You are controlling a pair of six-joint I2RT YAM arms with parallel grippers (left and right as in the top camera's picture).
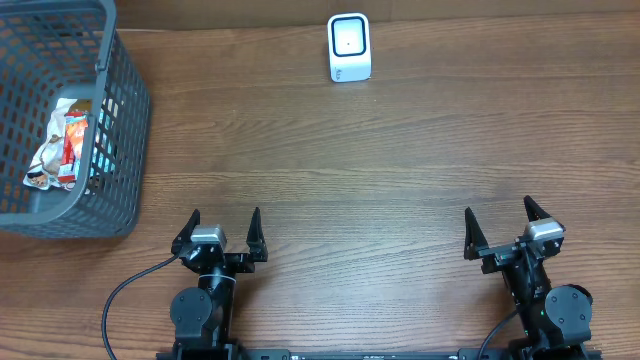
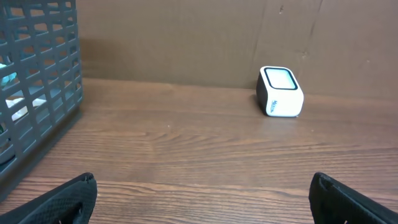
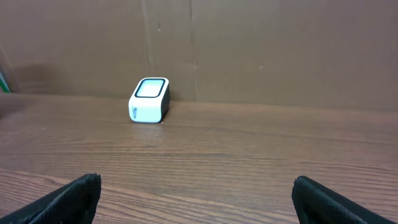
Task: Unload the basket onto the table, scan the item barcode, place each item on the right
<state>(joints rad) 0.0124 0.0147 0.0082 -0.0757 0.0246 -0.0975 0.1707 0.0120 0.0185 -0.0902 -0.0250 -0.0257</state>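
A white barcode scanner (image 1: 349,47) with a dark-rimmed window stands at the far middle of the wooden table; it also shows in the left wrist view as the scanner (image 2: 280,91) and in the right wrist view as the scanner (image 3: 150,100). Packaged items (image 1: 63,146), one red and white, lie inside the grey basket (image 1: 120,130) at the far left. My left gripper (image 1: 222,229) rests open near the front edge, left of centre, with nothing between its fingers. My right gripper (image 1: 501,227) stands open at the front right, also empty.
The basket's slatted wall (image 2: 37,93) rises close on the left of the left gripper. A brown cardboard wall (image 3: 261,50) backs the table behind the scanner. Black cables (image 1: 120,300) trail from the grippers at the front edge.
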